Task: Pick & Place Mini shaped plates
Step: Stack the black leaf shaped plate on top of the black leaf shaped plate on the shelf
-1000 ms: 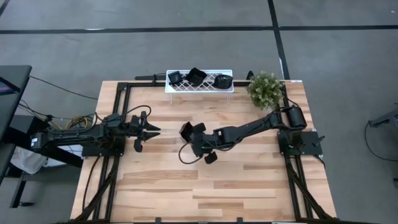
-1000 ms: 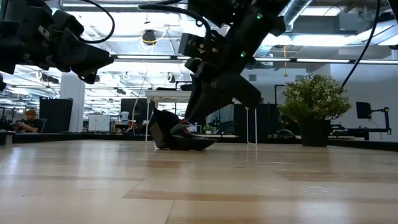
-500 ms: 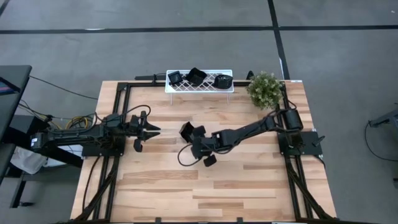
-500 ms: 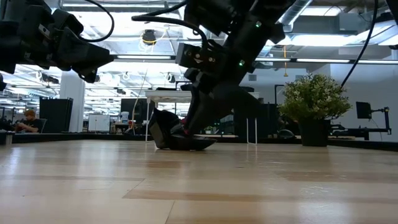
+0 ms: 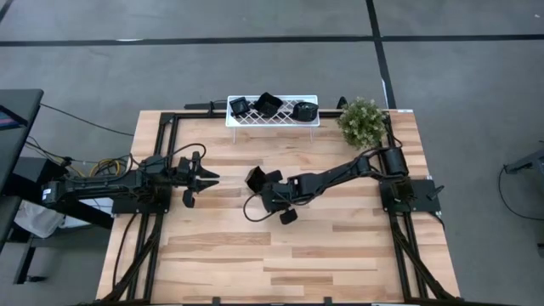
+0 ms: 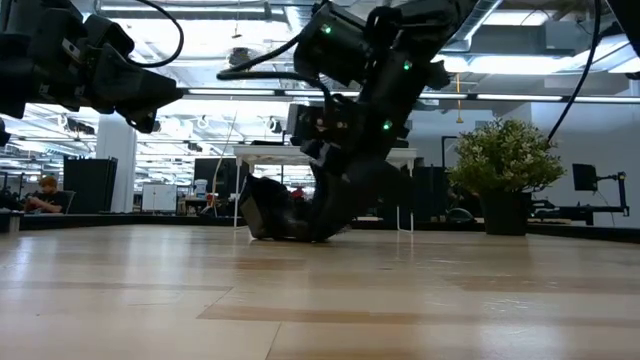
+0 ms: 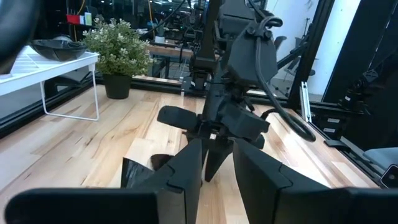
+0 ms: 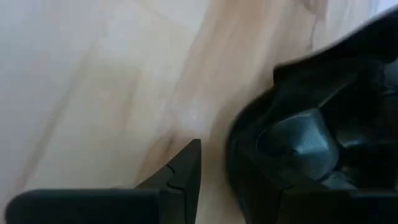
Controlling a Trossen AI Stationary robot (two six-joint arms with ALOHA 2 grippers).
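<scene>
The right tool [image 5: 265, 194] is down low near the middle of the wooden tabletop [image 5: 340, 255], right by a small black plate [image 5: 254, 179]. In the right wrist view, the plate [image 8: 311, 130] fills one side of the picture, with one dark finger [image 8: 180, 174] sitting on the wood just beside its rim. The other finger looks like it is at the plate, but I cannot tell if the tool is squeezing the plate or only resting around its edge. In the low view, the plate [image 6: 268, 217] rests on the tabletop with one side tipped up, and the right arm bends down over it. The left tool [image 5: 204, 178] hangs above the left part of the tabletop, well apart from the plate, and its fingers stand a little apart with nothing between them. In the left wrist view, its two dark fingers [image 7: 186, 168] point toward the right arm and the plate [image 7: 138, 172]. At the far edge of the tabletop stands a white rack [image 5: 272, 120] with three more small black plates on it: one on the left [image 5: 240, 105], one in the middle [image 5: 269, 104] and one on the right [image 5: 304, 110]. A green plant in a pot [image 5: 363, 121] stands just beside the rack.
</scene>
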